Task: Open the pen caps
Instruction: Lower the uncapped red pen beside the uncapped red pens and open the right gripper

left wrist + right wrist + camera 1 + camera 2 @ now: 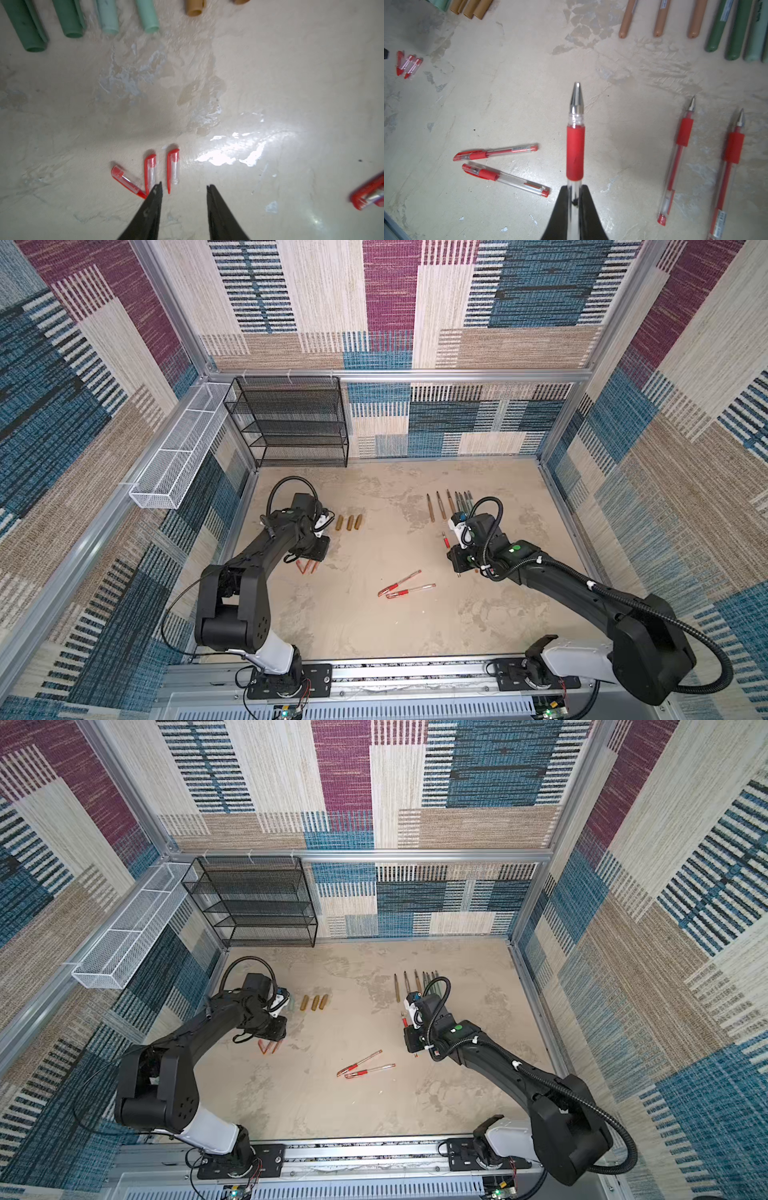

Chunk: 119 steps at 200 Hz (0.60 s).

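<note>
Pen caps, left wrist view: three red pen caps (151,166) lie in a loose fan on the table (270,83), right at the fingertips.
Left end effector, same view: the left end effector (184,187) has its jaws apart with nothing between them. One fingertip sits at the mouth of the middle cap, and contact is too close to call.
Other caps, same view: four green pen caps (70,18) lie in a row, with gold pen caps (194,8) just beside them.
Right end effector, right wrist view: the right end effector (575,188) is clamped on the clear barrel of a red pen (575,149), cap off, metal tip bare.
Loose pens, same view: two capped red pens (496,153) lie to one side of it and two uncapped red pens (683,145) to the other. Tan and green pen bodies (660,18) are lined up beyond.
Both top views: the red pen caps lie at the table's left, under the left end effector. Three gold pen caps sit in a row just behind. The capped red pens are mid-table and the pen bodies are back right.
</note>
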Available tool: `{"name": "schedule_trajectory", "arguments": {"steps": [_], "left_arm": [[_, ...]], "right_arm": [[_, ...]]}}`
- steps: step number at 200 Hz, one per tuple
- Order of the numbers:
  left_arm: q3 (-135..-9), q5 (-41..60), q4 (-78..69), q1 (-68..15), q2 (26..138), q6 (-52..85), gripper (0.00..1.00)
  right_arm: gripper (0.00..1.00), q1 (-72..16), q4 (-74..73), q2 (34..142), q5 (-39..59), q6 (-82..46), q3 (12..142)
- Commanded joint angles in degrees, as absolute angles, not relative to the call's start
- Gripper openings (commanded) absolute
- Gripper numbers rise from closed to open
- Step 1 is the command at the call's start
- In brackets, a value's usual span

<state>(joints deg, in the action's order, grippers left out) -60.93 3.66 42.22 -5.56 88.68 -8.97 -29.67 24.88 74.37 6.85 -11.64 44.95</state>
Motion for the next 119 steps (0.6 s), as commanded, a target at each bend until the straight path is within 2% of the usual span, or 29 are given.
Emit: {"name": "schedule_trajectory", "arguments": {"steps": [1,44,119], "left_arm": [[-60.0,7.0,42.2,-5.7,85.4,-7.7,0.43],[-56.8,12.6,40.1,-5.6,78.3,-6.7,0.53],[-51.3,16.9,36.2,-4.6,69.9,-7.6,0.72]], "right_arm": [[0.01,-29.5,26.7,75.9,4.6,-13.9,45.8],[0.03,-27.4,28.2,78.6,4.0,-15.6,46.1],[0.06,-23.3,28.8,82.6,1.6,-16.2,46.7]]}}
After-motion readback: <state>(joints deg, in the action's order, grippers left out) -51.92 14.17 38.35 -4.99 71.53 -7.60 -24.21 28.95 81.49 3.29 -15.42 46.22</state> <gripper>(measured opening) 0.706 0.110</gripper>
